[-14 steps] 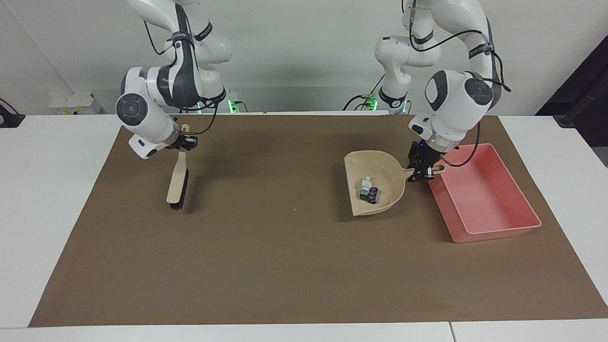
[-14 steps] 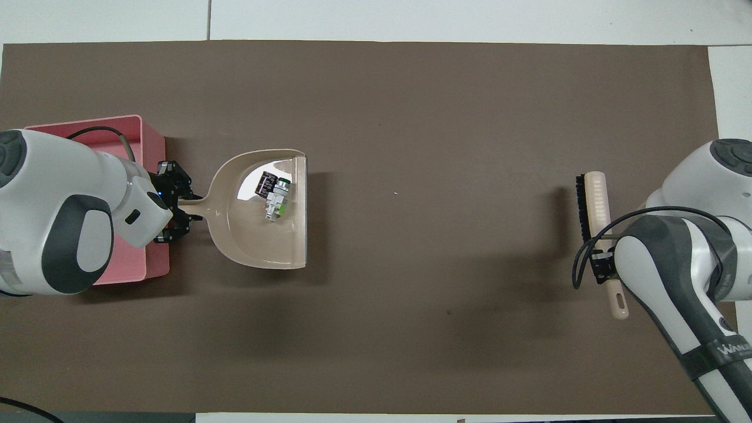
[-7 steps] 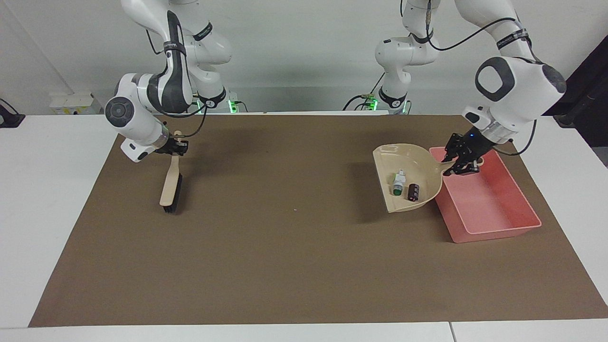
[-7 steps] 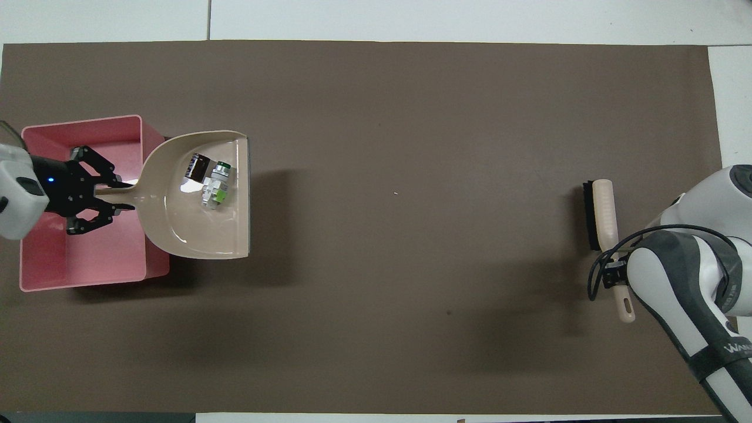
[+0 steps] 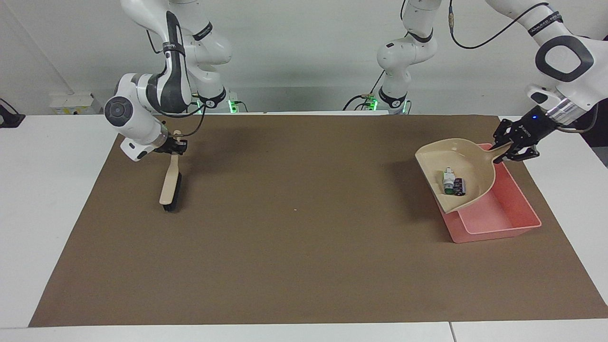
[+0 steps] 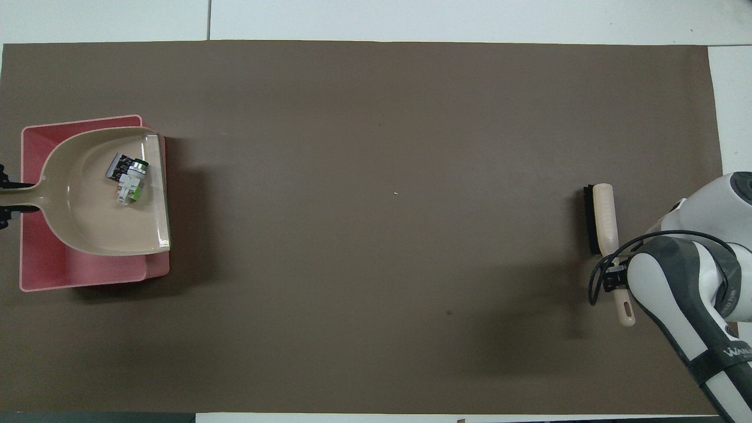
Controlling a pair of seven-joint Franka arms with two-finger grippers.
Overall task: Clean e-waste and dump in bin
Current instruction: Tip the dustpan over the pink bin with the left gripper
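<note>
My left gripper [image 5: 510, 149] is shut on the handle of the beige dustpan [image 5: 468, 164] and holds it raised over the pink bin [image 5: 515, 211]. The pan tilts a little. Both bits of e-waste lie in it, the white block [image 5: 447, 181] with a green mark and the dark block [image 5: 458, 186] beside it. In the overhead view the dustpan [image 6: 88, 217] covers most of the bin [image 6: 41, 273]; the white block [image 6: 130, 187] and the dark block [image 6: 117, 168] touch. Only the tip of the left gripper [image 6: 2, 197] shows there. My right gripper [image 5: 175, 146] is shut on the brush [image 5: 170, 186] handle.
The brush [image 6: 602, 217] hangs bristles-down at the right arm's end of the brown mat [image 5: 294, 247], its head on or just over the mat. A tiny white speck [image 6: 396, 193] lies mid-mat. White table [image 5: 47, 199] surrounds the mat.
My left gripper has carried the dustpan with both bits toward the left arm's end of the table, from beside the bin to over it. The right gripper with the brush shifted slightly.
</note>
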